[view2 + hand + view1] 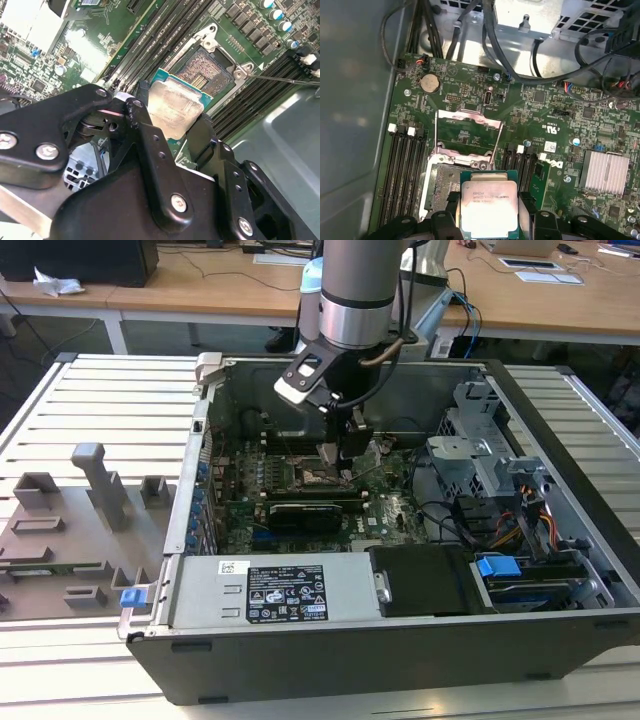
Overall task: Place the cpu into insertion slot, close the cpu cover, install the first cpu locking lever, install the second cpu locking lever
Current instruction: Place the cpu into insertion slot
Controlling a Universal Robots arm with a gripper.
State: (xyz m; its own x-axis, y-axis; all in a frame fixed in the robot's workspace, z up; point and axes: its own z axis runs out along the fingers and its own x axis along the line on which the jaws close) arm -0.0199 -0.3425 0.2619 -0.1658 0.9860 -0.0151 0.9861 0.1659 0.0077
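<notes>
My gripper [338, 448] is inside the open computer case, shut on the cpu [329, 454]. In both wrist views the cpu [487, 205] [175, 107] is a pale metal square on a green carrier, pinched on two opposite edges by the black fingers [451, 210] [142, 120]. It hangs a little above and to one side of the insertion slot [441, 184] [210, 70], partly overlapping it. The slot's pin field is uncovered. The cpu cover [467, 134] stands flipped open behind the slot, with thin lever rods [436, 132] [280, 78] raised beside it.
Black memory slots [405, 170] flank the socket on both sides. A silver finned heatsink [605, 172] and a coin battery [429, 83] sit on the motherboard. Cable bundles [520, 75], a drive cage [490, 460] and the power supply [280, 590] crowd the case. A grey fixture [80, 520] lies outside.
</notes>
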